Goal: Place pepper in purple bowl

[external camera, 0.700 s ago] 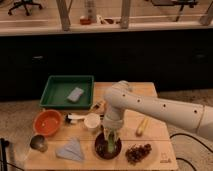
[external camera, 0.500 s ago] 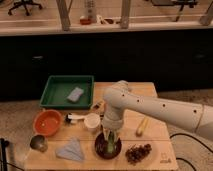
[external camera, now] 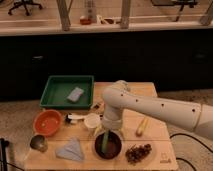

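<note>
Pepper is looking shifted to the left since a moment ago: my hand (external camera: 108, 133) is still hovering, the purple bowl (external camera: 118, 149) directly beneath it and the pepper (external camera: 103, 143) leaning inside that bowl. I am failing to tell whether the hand is gripping it; placement is seeming nearly done.

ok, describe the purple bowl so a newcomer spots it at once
On the wooden table, look near the front edge, under the gripper. The purple bowl sits between a grey cloth and the grapes. It's very dark with a green pepper in it, unlike the orange bowl further left.
</note>
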Motion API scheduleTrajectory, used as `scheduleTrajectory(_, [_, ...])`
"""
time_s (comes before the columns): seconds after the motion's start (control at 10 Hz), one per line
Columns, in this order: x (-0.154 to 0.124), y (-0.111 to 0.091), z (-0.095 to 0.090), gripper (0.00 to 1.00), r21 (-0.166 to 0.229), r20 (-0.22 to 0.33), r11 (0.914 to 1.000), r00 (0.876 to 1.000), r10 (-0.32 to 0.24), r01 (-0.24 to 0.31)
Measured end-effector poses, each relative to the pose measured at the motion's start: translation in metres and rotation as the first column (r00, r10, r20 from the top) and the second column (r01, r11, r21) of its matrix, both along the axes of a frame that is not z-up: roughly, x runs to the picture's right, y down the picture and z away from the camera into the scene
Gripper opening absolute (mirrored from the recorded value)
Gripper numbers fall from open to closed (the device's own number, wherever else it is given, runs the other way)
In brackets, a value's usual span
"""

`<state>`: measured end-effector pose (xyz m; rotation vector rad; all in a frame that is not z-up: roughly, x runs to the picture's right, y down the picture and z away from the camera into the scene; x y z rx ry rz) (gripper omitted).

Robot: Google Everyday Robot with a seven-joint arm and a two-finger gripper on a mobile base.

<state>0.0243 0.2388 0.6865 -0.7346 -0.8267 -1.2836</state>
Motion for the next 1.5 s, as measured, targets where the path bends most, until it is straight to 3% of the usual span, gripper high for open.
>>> scheduleTrajectory(0.8, [0.003,-0.004,-0.002,0.8,-0.004,0.006,1.0,1.0,-0.009,0.009])
scheduleTrajectory(1.5, [0.003,-0.012,-0.002,0.8,0.018,0.015,0.9996,1.0,-0.023,0.023])
